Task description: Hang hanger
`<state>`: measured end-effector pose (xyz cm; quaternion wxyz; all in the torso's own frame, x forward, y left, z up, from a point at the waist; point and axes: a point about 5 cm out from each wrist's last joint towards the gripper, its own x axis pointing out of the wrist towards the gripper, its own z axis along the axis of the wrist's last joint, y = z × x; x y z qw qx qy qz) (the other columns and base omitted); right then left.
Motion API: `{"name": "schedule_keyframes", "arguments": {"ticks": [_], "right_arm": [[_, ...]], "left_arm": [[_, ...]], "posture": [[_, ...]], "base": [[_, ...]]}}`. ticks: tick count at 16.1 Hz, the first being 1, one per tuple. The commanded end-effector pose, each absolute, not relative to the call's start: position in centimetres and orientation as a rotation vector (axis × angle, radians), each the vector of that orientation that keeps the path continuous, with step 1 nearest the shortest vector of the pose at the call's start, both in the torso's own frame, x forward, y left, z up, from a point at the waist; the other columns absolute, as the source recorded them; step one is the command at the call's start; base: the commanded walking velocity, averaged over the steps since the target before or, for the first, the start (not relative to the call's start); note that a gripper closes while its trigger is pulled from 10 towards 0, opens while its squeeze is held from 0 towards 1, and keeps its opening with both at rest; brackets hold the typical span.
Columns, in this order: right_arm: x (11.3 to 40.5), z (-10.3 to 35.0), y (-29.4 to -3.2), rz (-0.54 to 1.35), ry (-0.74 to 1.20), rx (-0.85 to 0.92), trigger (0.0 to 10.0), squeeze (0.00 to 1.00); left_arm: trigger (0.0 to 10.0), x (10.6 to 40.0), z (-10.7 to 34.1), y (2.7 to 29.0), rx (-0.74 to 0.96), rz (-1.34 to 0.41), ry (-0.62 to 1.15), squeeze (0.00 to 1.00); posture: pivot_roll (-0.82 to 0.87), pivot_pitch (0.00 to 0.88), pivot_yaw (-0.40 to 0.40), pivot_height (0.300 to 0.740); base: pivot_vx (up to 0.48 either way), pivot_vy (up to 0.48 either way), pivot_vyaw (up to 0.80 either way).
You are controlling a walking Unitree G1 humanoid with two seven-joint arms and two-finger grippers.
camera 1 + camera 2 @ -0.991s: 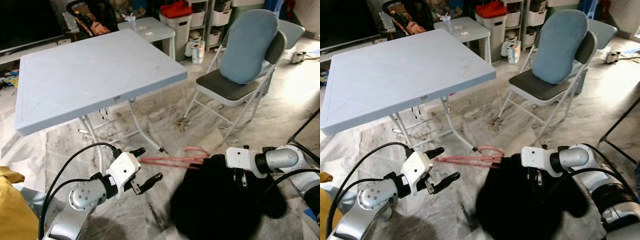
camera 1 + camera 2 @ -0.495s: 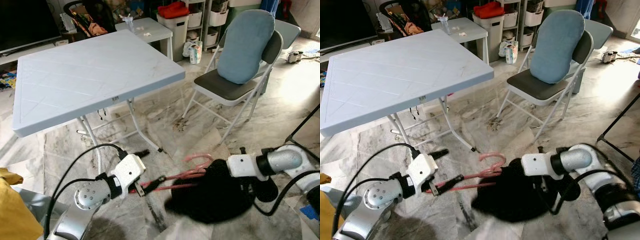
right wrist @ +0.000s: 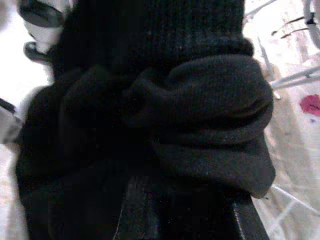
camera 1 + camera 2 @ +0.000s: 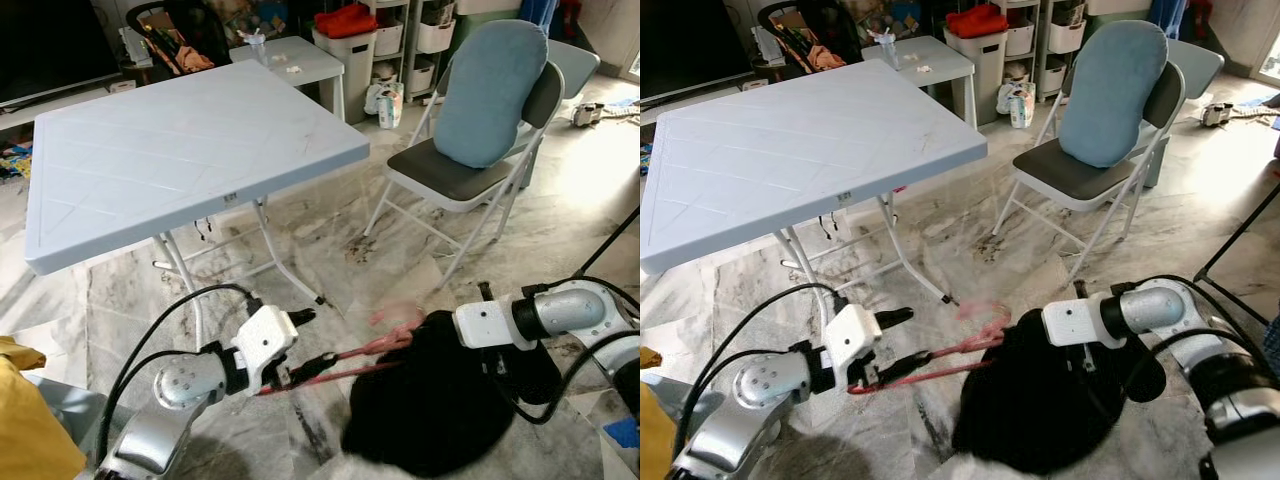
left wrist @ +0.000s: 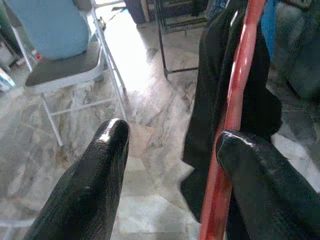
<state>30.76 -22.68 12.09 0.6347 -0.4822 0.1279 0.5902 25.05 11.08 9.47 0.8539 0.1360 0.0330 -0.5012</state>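
A pink hanger carrying a black garment is held low over the marble floor, in front of the folding table and between the two arms. Its thin bar is lodged against one finger of the left gripper, whose jaws are spread wide — the bar is seen touching that finger in the left wrist view, with nothing clamped around it. The right gripper is buried in bunched knit cloth, and whether its fingers are clenched cannot be told. The hanger is judged light and stiff but slender and smooth, so it is likely to twist or slide in a loose hold; the garment is soft, limp and heavier on one side, and is likely to drag the bar down. The firmest hold is judged to be on the bar close to the hook, which is blurred. A folding chair with a blue cushion is set beyond the table's right corner, and storage bins are stacked behind the table — the table legs and the chair frame are the nearest things to snag on.
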Motion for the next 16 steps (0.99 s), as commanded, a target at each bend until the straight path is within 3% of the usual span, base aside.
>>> {"name": "schedule_keyframes", "arguments": {"ticks": [1,2,3,15,16], "right_arm": [[31.3,12.9,-21.9,1.348,0.214,-1.139,10.0,0.00],[31.3,13.0,-21.9,1.341,0.214,-1.126,10.0,0.00],[31.5,13.0,-22.0,1.322,0.215,-1.131,10.0,0.00],[32.7,14.0,-22.3,1.211,0.161,-1.167,10.0,0.00],[33.1,14.7,-22.0,1.190,0.123,-1.166,10.0,0.00]], "left_arm": [[10.0,25.2,9.5,11.1,0.308,-1.063,0.065,0.00],[10.0,25.2,9.5,11.2,0.318,-1.063,0.066,0.00],[10.0,25.1,9.4,11.5,0.319,-1.065,0.074,1.00],[10.0,25.2,9.2,11.7,0.396,-1.116,0.076,1.00],[10.0,25.1,9.0,11.6,0.403,-1.131,0.086,0.00]], "posture": [[-0.10,0.000,0.048,0.740],[-0.10,0.000,0.048,0.740],[-0.10,0.000,0.050,0.740],[-0.10,0.000,0.055,0.740],[-0.10,0.000,0.055,0.740]], "base": [[0.000,0.000,0.00],[0.000,0.000,0.00],[0.000,0.000,0.00],[0.000,0.000,0.00],[0.000,0.000,0.00]]}}
